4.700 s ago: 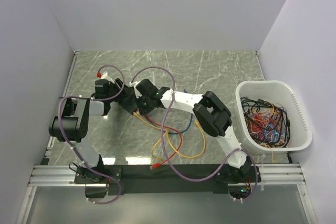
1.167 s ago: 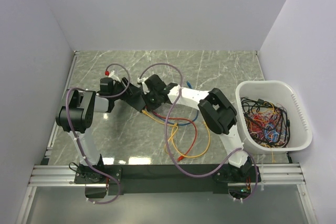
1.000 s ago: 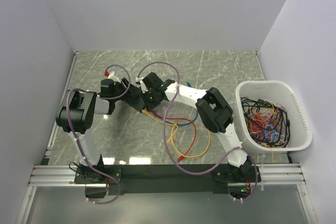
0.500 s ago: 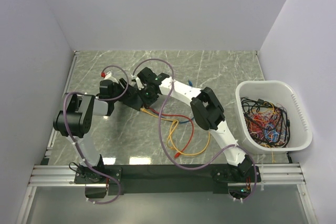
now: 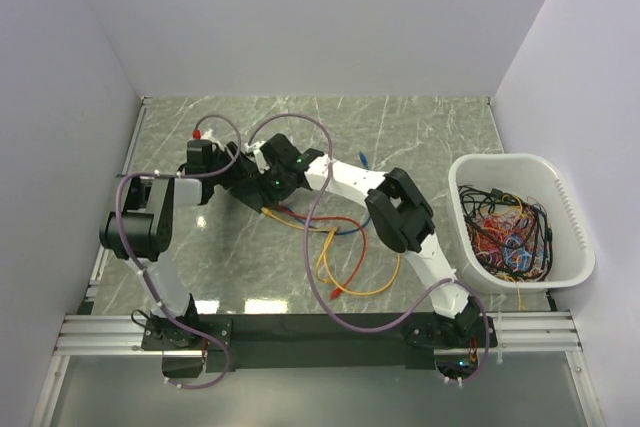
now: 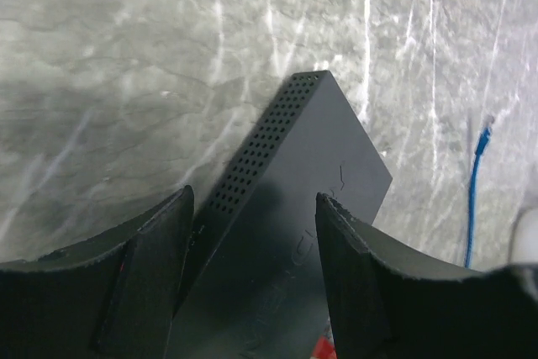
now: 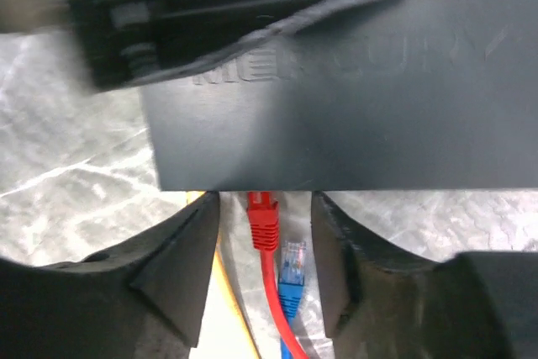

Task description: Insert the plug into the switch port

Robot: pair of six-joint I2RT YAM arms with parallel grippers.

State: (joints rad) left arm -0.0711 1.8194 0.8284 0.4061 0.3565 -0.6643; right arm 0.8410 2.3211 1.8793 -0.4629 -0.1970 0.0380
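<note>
The right pincer (image 7: 265,206) hangs spread, pinching nothing. The red plug (image 7: 262,218) lies between its fingers, nose at the port edge of the switch (image 7: 336,115) on the counter (image 5: 420,127). Whether the plug is seated I cannot tell, so the move is to close on its boot and push straight in, level with the port. Beyond, the left pincer (image 6: 255,194) is spread too, one finger over the switch's top, seemingly bracing it. A loose blue plug (image 7: 291,260) and a yellow cable (image 7: 229,292) crowd the approach. The white tub (image 5: 500,156) of cables stands well apart.
</note>
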